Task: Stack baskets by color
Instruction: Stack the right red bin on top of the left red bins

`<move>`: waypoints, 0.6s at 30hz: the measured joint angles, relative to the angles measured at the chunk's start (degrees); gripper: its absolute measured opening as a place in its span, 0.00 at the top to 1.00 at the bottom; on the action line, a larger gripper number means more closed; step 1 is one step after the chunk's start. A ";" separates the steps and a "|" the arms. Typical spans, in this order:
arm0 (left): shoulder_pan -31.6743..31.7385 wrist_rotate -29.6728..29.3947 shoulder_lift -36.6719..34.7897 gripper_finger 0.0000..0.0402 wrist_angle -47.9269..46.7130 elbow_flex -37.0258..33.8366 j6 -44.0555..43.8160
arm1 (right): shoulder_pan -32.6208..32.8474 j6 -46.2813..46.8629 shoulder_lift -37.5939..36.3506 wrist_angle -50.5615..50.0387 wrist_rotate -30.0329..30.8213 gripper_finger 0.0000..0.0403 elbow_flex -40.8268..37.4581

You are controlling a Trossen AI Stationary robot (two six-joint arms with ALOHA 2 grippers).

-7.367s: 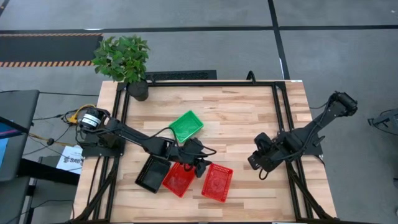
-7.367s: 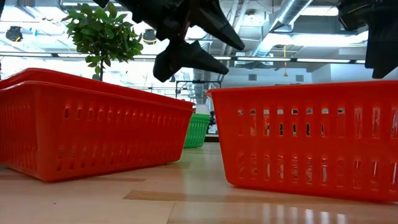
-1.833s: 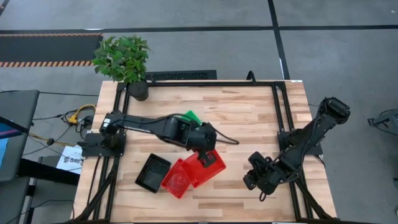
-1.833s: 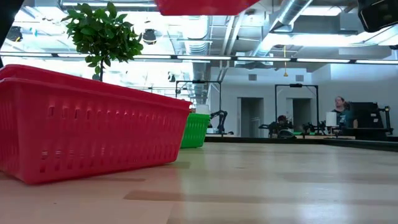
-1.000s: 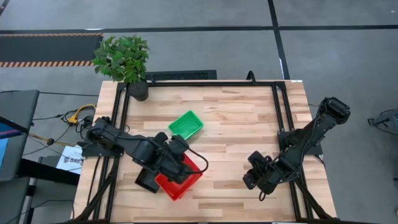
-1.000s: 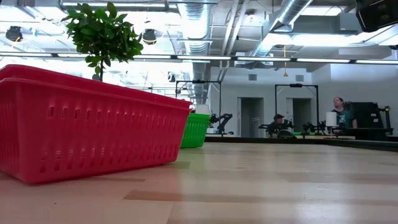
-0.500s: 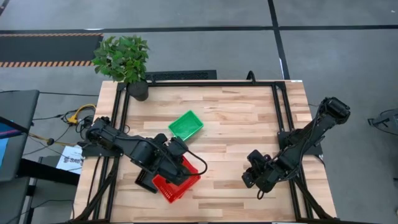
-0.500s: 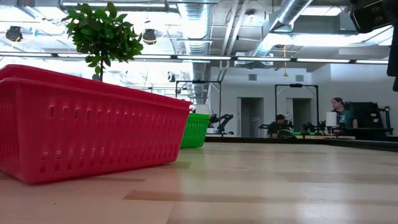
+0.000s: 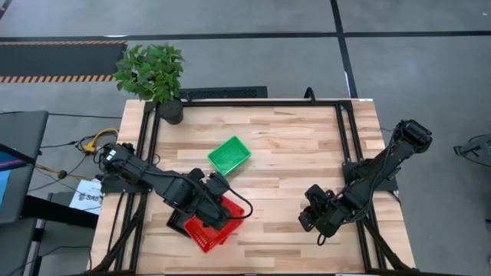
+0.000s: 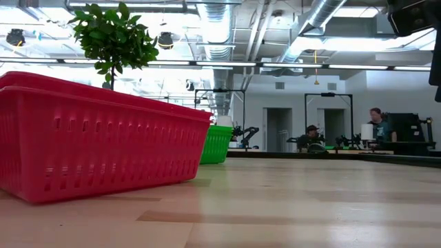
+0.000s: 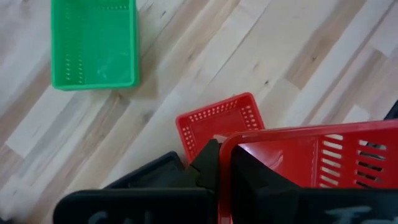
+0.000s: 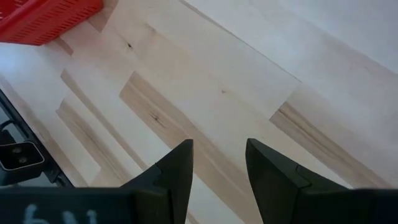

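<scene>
No brand, label or writing can be read on any basket or on the arms.

The wooden worktop (image 9: pixel 291 153) has a wide bare stretch between the green basket (image 9: pixel 229 155) and the right gripper (image 9: pixel 311 218), which waits near the worktop's right front with its fingers (image 12: pixel 177 168) standing apart over bare boards, holding nothing.

The left gripper (image 9: pixel 221 220) sits over the red stack in front of the green basket. Its fingers (image 11: pixel 208 168) are pinched tight on the end wall of the upper red basket (image 11: pixel 311 165), which lies tilted above the lower red basket (image 11: pixel 217 121). From above, the red baskets (image 9: pixel 207 230) lie near the worktop's front edge, with a black basket (image 9: pixel 178 222) touching their left side, mostly hidden under the arm.

The green basket lies alone and empty, apart from the red stack. The red baskets show nothing inside. A potted plant (image 9: pixel 151 71) stands at the far left corner, well behind the green basket.
</scene>
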 joint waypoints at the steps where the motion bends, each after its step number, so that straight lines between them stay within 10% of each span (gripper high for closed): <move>1: -0.03 0.10 -0.42 1.00 0.63 -0.84 -0.24 | 0.00 -0.08 0.00 -0.07 0.01 0.58 0.00; 18: -0.11 5.50 -6.05 1.00 11.34 -15.05 -3.24 | 0.00 -0.38 0.00 -0.46 0.02 0.58 0.00</move>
